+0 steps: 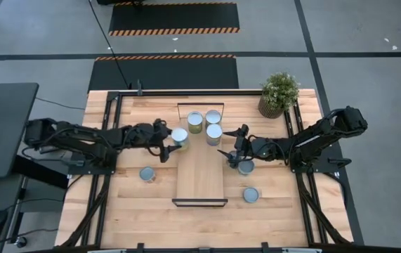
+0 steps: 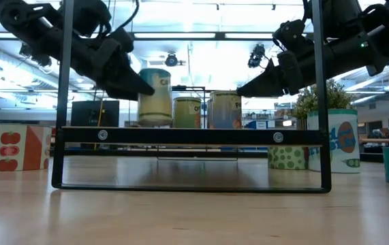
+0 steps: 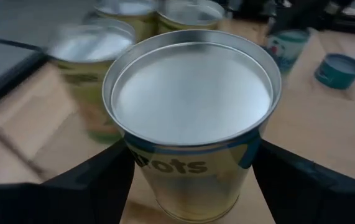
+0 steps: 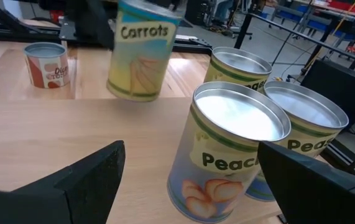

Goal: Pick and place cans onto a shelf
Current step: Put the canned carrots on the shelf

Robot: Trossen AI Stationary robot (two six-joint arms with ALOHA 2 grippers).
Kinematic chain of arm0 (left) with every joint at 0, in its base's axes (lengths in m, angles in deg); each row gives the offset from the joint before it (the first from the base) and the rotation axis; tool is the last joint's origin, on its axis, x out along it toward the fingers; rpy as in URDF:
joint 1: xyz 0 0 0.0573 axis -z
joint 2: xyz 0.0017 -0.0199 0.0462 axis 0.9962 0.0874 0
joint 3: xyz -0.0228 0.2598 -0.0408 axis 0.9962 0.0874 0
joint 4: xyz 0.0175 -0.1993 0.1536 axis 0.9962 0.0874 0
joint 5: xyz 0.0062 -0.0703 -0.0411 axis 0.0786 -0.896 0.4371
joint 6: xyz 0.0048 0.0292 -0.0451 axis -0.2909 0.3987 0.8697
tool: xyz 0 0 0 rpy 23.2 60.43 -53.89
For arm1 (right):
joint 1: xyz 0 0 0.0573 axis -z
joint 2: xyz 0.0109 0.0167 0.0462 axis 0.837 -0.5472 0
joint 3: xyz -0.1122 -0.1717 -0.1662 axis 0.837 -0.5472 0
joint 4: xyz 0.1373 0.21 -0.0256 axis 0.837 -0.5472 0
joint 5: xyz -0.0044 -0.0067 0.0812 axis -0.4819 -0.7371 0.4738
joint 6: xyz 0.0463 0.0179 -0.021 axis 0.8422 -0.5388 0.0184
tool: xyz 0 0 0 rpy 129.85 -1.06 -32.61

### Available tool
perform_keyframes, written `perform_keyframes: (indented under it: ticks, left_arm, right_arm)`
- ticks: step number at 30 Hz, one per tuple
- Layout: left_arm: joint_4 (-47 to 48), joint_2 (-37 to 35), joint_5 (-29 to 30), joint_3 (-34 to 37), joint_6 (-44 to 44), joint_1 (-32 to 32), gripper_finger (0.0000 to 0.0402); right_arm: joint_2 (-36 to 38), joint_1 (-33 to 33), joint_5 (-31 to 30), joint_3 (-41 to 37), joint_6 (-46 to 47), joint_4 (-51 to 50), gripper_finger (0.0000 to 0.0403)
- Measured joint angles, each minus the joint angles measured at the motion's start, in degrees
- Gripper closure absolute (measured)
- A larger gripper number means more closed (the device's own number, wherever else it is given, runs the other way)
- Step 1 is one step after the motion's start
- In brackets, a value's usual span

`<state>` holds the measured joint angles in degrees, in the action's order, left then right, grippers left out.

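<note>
The shelf (image 1: 200,179) lies along the table's middle. Three cans stand on its far end (image 1: 195,121), (image 1: 213,117), (image 1: 214,133). My left gripper (image 1: 174,139) is shut on a yellow "Carrots" can (image 3: 193,106) at the shelf's left edge, which also shows in the low view (image 2: 154,95) and the right wrist view (image 4: 138,56). My right gripper (image 1: 229,150) is open, its fingers spread wide just short of the "Peaches" can (image 4: 236,149), touching nothing. Four more cans stand on the table (image 1: 147,173), (image 1: 246,166), (image 1: 251,195). My left gripper pinches the Carrots can's side wall (image 3: 133,165) between its two fingers (image 3: 96,180), below the top rim. The fingers come from the table's left, slanting a little down. The can is about upright, its bottom (image 2: 154,124) about level with the shelf's top.
A potted plant (image 1: 279,93) stands at the table's far right corner. The shelf has a black frame (image 2: 191,136) at its near end, and its near half is bare wood. A red-and-white can (image 4: 46,64) stands left of the shelf.
</note>
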<state>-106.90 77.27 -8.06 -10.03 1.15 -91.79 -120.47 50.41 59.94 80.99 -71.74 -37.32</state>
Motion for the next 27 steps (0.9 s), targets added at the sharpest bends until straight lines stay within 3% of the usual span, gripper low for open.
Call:
perform_keyframes:
  ticks: [10,21,27]
  left_arm:
    - [-12.9,11.2,8.1,-0.5,1.9,5.8,0.0097]
    - [-13.1,20.1,9.1,-6.5,2.2,6.7,0.0091]
    - [-10.0,21.2,7.9,-8.8,0.8,6.6,0.0087]
  right_arm:
    - [0.0,-0.2,0.0,0.0,0.3,-0.3,0.0028]
    - [0.0,-0.3,0.0,0.0,0.2,0.4,0.0028]
    - [0.0,-0.3,0.0,0.0,0.3,0.1,0.0028]
